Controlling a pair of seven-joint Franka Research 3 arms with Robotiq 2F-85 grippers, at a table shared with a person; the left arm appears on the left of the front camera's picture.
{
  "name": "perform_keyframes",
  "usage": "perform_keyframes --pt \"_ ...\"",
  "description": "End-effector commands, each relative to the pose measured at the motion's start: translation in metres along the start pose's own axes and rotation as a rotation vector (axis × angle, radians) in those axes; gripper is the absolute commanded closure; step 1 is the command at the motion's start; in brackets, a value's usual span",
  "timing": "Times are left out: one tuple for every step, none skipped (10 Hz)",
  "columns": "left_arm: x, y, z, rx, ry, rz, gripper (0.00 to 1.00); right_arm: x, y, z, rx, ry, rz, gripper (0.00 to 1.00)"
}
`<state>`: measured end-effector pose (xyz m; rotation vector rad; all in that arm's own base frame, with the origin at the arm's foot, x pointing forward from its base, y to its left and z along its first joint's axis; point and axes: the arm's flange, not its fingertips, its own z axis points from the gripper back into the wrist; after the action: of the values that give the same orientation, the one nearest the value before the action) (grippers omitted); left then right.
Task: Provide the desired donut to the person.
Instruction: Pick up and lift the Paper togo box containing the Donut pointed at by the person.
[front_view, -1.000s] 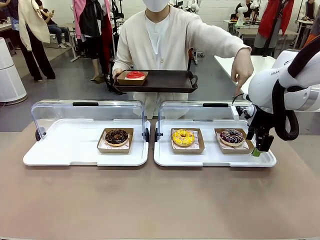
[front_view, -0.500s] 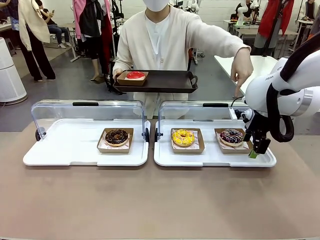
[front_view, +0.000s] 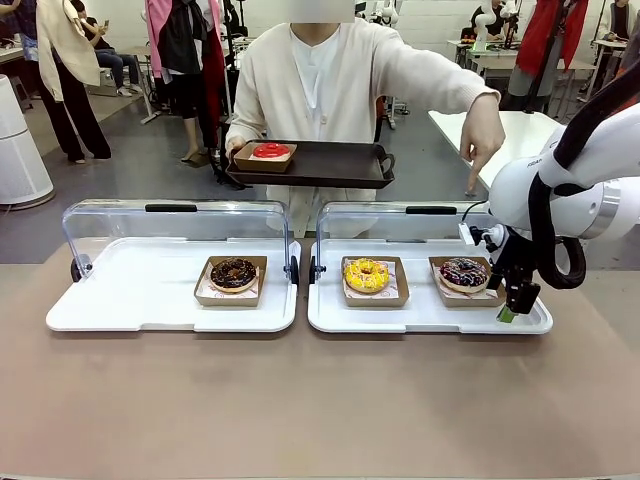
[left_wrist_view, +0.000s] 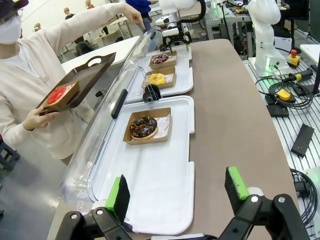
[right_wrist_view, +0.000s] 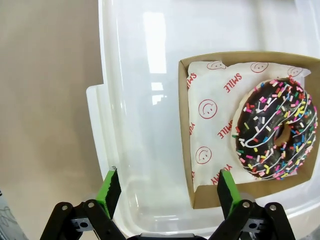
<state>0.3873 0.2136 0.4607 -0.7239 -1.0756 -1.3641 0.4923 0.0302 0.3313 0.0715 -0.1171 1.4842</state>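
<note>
Our right gripper (front_view: 508, 312) hangs, jaws spread, just beside the sprinkled donut (front_view: 463, 272) in its cardboard box (right_wrist_view: 202, 197) on the right tray (front_view: 420, 318). We should pinch one box wall, sparing the icing.

Front view: set at the near edge of the surface (front_view: 320, 400), level and wide, faced across it at the person (front_view: 320, 90). The left tray (front_view: 130, 290) and right tray (front_view: 420, 315) are taken in whole.
Left wrist view: held high off the surface's left end, tilted down, aimed lengthwise over both trays.
Right wrist view: pointed straight down, close above the right tray's corner.
The sprinkled donut (front_view: 463, 272) is shared by all three views.
</note>
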Motion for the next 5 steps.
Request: perform_keyframes --pt "0.0011 -0.0005 0.0013 0.003 -0.003 -0.005 0.00 -0.0045 -0.0101 -0.0075 -0.023 -0.036 0.011 0.00" --pt "0.0011 -0.0005 0.0013 0.003 -0.003 -0.005 0.00 -0.0055 -0.0125 -0.0097 -0.023 -0.032 0.005 0.00" --pt "0.0011 -0.0005 0.0013 0.003 -0.003 -0.005 0.00 -0.0061 -0.0142 -0.0118 -0.021 -0.030 0.000 0.00" --pt "0.0011 -0.0005 0.0013 0.003 -0.003 -0.005 0.00 -0.0063 -0.0148 -0.0132 -0.015 -0.028 -0.002 0.00" --pt "0.0011 -0.0005 0.0013 0.003 -0.003 -0.005 0.00 -0.0071 -0.0150 -0.0133 -0.016 -0.027 0.000 0.10"
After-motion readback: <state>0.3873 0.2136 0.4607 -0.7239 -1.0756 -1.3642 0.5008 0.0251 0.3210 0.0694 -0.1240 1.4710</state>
